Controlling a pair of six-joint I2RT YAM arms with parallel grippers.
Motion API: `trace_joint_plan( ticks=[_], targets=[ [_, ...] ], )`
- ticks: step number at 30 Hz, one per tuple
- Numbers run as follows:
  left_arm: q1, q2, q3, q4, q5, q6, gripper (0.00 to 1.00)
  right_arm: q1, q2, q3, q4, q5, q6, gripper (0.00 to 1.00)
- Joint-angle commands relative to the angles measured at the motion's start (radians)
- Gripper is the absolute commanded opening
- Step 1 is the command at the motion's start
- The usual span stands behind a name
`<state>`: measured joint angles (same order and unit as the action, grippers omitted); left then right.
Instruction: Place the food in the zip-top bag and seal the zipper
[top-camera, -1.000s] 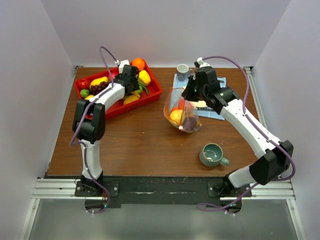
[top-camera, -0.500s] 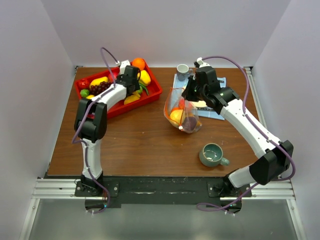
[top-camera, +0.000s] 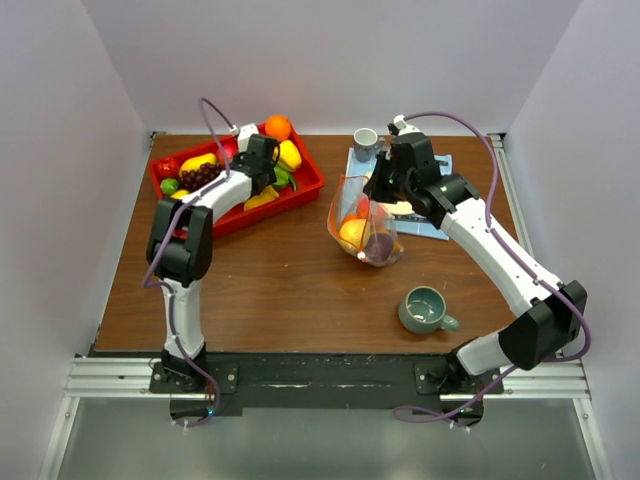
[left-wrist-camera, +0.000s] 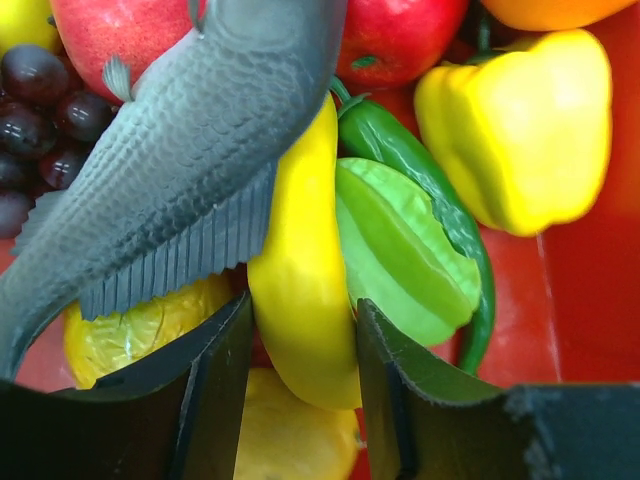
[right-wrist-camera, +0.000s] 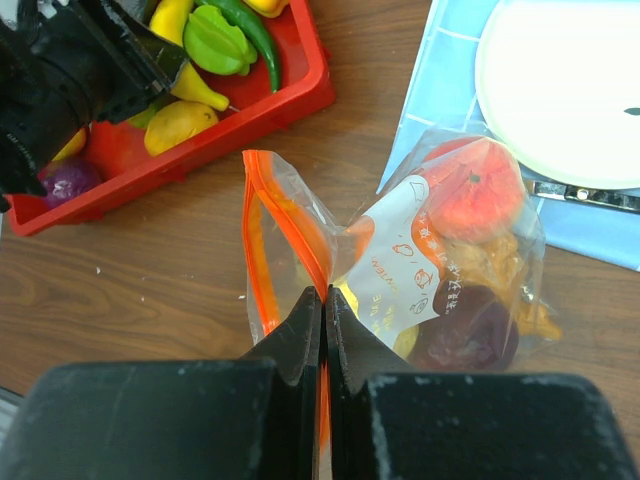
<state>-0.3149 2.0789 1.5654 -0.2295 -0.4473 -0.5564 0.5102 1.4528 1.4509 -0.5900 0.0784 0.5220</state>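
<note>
Banana (left-wrist-camera: 300, 250) — between left end effector (left-wrist-camera: 300, 325) fingers (left-wrist-camera: 215, 390), in tray (left-wrist-camera: 590, 300)

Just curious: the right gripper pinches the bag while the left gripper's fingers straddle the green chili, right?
No: the left wrist view shows the left gripper straddling the banana, not the green chili beside it. The right gripper does pinch the bag.

Brown wood-grain table (top-camera: 280, 290) boxed in by plain pale walls (top-camera: 330, 60) at back and both sides. Aluminium rail (top-camera: 110, 378) along near edge, grey floor (top-camera: 300, 450) below. Even, soft light.
</note>
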Motion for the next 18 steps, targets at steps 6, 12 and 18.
trace_joint_plan(
  ticks=[6, 12, 18],
  targets=[
    [0.007, -0.207, -0.048, 0.035, 0.148, 0.039, 0.24, 0.001, -0.037, 0.002, 0.013, -0.02, -0.014, 0.0],
    [0.013, -0.25, -0.076, 0.032, 0.229, 0.038, 0.22, 0.001, -0.043, 0.0, 0.013, -0.019, -0.016, 0.0],
    [0.016, -0.338, -0.106, 0.035, 0.328, 0.047, 0.18, 0.002, -0.035, 0.009, 0.012, -0.02, -0.02, 0.0]
  ],
)
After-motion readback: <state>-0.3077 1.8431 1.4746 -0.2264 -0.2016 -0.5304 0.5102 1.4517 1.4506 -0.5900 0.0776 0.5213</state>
